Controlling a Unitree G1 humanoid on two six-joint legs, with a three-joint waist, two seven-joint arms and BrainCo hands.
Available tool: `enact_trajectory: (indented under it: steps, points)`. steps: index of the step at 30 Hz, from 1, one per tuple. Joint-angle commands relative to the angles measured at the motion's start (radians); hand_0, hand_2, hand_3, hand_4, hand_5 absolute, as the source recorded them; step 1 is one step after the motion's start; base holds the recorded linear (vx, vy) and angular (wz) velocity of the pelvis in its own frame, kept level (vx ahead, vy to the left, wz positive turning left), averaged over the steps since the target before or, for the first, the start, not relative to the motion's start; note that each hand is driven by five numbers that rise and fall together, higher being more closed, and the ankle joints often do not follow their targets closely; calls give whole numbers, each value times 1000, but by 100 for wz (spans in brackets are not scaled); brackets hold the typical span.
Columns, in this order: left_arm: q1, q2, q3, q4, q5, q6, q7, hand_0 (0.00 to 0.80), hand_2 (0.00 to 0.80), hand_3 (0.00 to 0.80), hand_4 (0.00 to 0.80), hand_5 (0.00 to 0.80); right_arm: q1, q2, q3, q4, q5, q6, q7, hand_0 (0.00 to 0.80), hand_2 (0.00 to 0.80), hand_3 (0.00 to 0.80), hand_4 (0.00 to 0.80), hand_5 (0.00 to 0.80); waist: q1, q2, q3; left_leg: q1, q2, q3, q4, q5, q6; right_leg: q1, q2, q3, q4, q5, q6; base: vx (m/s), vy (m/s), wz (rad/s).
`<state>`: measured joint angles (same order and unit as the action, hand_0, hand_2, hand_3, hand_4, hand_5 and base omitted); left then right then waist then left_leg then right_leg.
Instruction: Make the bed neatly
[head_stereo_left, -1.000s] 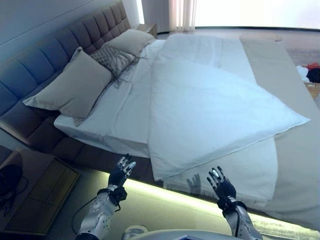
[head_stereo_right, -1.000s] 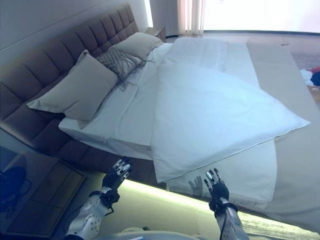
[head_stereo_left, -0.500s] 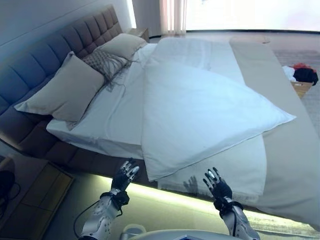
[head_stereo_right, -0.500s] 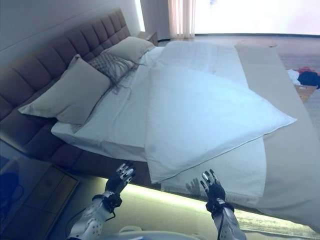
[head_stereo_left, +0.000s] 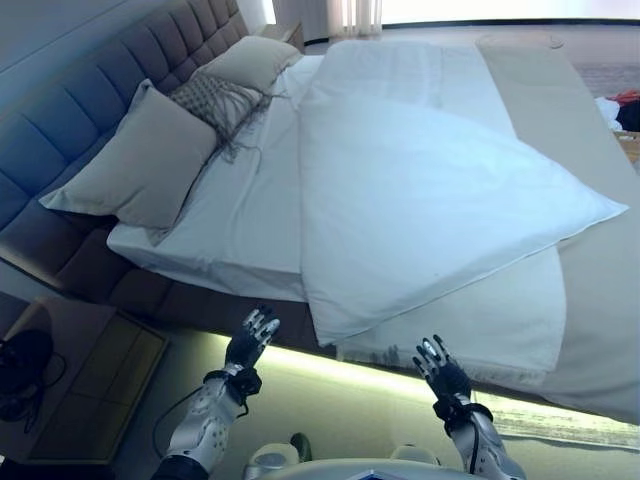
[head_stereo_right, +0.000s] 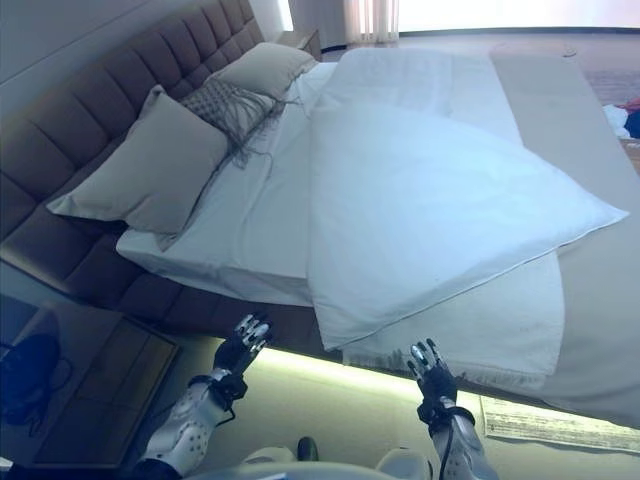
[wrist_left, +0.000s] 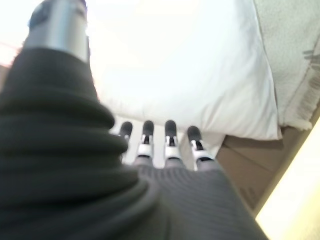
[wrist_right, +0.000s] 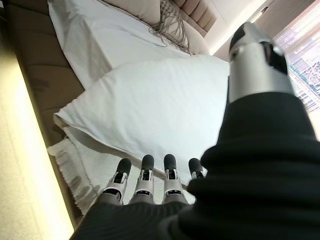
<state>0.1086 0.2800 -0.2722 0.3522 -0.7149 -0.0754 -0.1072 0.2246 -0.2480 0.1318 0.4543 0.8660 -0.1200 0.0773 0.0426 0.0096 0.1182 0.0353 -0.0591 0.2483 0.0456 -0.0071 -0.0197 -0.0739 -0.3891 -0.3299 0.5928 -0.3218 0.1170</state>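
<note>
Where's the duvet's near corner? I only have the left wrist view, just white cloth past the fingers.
Observer: The white duvet lies skewed; its near corner hangs over the bed edge between the left hand and right hand.
Operator: Either hand on it?
Observer: No, both are open, short of the bed.
Operator: Pillows?
Observer: Two beige pillows against the headboard, with a fringed throw between them.

Bedroom: bed; pillows; padded headboard
</note>
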Motion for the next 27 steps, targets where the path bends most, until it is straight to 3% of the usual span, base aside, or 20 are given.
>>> enact_trajectory:
  steps: [1,2,3,5,6,7,10,14,17,18,21,26,27]
  points:
    - [-27,35,21,-61,8,-33,-6,0,0,0,0,0,18,32,-29,-70,13,-60,20,0,0,0,0,0,15,1,16,46,-40,-103,73,-142,148,-139,-13,126,-31,501,46,124,190,12]
    - [-24,35,20,-66,3,-34,-1,0,0,0,0,0,23,28,-29,-69,11,-60,30,0,0,0,0,0,8,3,16,57,-47,-107,66,-141,147,-150,-1,123,-48,502,45,86,81,14]
    - [-24,33,17,-73,-1,-34,11,0,0,0,0,0,24,25,-29,-63,9,-59,43,0,0,0,0,0,0,-1,14,56,-51,-99,57,-120,145,-154,11,98,-109,527,25,127,-25,5]
    - [-38,38,14,-83,-11,-23,34,0,0,0,0,0,6,23,-33,-33,5,-57,67,0,0,0,0,0,-15,-19,13,78,-65,-115,44,-131,130,-150,42,90,-265,563,48,232,-134,-3]
    - [-51,41,10,-77,-12,-21,38,0,0,0,0,0,-16,20,-31,-13,15,-55,67,0,0,0,0,0,-18,-28,10,97,-68,-131,39,-159,120,-155,54,97,-349,565,79,247,-180,-1]
    - [-63,41,10,-72,-12,-18,39,0,0,0,0,0,-35,17,-30,-2,25,-51,64,0,0,0,0,0,-20,-39,15,95,-70,-122,40,-152,117,-149,55,74,-409,589,71,257,-194,0]
    - [-75,44,10,-50,-11,-22,31,0,0,0,0,0,-76,14,-23,36,46,-48,59,0,0,0,0,0,-12,-53,11,129,-62,-125,37,-202,109,-143,82,35,-572,624,112,316,-161,9]
    - [-44,40,31,-47,11,-25,10,0,0,0,0,0,-58,25,-24,39,43,-42,65,0,0,0,0,0,-2,-69,3,143,-56,-120,72,-241,121,-133,89,12,-599,636,119,334,-181,-2]
    - [-10,33,43,-68,18,-27,5,0,0,0,0,0,-30,30,-31,48,28,-34,94,0,0,0,0,0,-3,-78,-4,152,-44,-120,122,-275,125,-108,89,21,-562,613,119,371,-235,8]
    - [1,30,43,-77,19,-29,5,0,0,0,0,0,-25,28,-36,60,23,-34,105,0,0,0,0,0,-6,-91,-6,146,-44,-108,143,-272,122,-100,77,15,-555,617,107,401,-321,11]
    - [20,36,55,-79,-10,-27,-8,0,0,0,0,0,-25,22,-36,54,10,-18,101,0,0,0,0,0,-14,-88,-8,143,-15,-102,198,-291,115,-92,82,40,-480,576,85,315,-245,21]
    - [31,36,29,-104,-26,-46,-19,0,0,0,0,0,-34,-22,-26,51,25,-3,104,0,0,0,0,0,-18,-83,-19,84,37,-130,343,-185,48,-47,162,43,-471,454,26,269,-256,27]
    - [26,31,21,-106,-28,-45,-19,0,0,0,0,0,-37,-32,-27,50,42,-8,97,0,0,0,0,0,-19,-84,-22,62,41,-139,420,-157,33,-34,180,38,-467,421,1,179,-224,-3]
